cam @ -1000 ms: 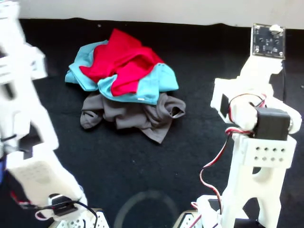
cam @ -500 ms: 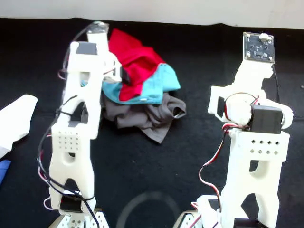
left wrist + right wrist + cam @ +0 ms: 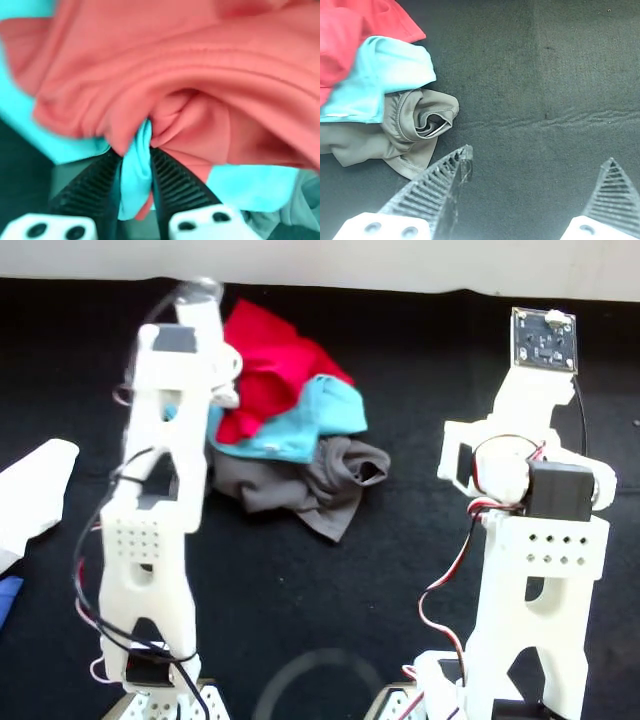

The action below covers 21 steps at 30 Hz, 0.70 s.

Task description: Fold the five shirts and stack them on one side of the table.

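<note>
The heap of shirts (image 3: 290,440) and the left arm (image 3: 150,530) standing against it block the far left of the table (image 3: 330,590), while bare table lies open between the two arms and beside the heap, under the right gripper's (image 3: 539,154) spread jaws.

Soft cloth shirts (image 3: 285,375), ribbed plastic tool pads (image 3: 175,185), matt dark tabletop (image 3: 545,75)

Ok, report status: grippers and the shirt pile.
Left gripper shut on turquoise shirt, red shirt bunched around it. Right gripper open over bare mat near grey shirt. Pile crumpled, nothing folded.
</note>
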Available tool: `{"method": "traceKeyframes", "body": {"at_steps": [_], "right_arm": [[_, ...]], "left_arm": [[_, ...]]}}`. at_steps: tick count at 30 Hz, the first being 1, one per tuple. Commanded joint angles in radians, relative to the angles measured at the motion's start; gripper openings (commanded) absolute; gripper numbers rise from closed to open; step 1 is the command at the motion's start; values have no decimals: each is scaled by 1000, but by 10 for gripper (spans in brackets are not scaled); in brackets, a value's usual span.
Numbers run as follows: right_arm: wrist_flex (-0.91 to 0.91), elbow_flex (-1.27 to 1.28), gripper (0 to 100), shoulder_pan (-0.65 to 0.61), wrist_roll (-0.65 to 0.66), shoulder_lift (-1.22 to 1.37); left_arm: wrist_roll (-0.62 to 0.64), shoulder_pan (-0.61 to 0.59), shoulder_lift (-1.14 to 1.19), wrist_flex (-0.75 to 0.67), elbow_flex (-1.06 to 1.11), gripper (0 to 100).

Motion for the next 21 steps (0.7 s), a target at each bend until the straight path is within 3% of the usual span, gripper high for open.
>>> {"method": "traceKeyframes", "body": {"at_steps": [1, 5, 8, 14, 21], "right_arm": [[1, -2, 372, -5, 0, -5], [-7, -2, 372, -5, -2, 1], [-7, -2, 372, -7, -2, 1], [-7, -2, 372, -10, -3, 1], [-8, -2, 372, -128, -6, 1]], "left_arm": [[0, -62, -162, 107, -110, 8], [-58, -124, -274, 215, -205, 8], [-115, -239, -383, 229, -214, 8], [-285, -602, -590, 226, -214, 8], [-482, -1058, -647, 222, -216, 8]]}}
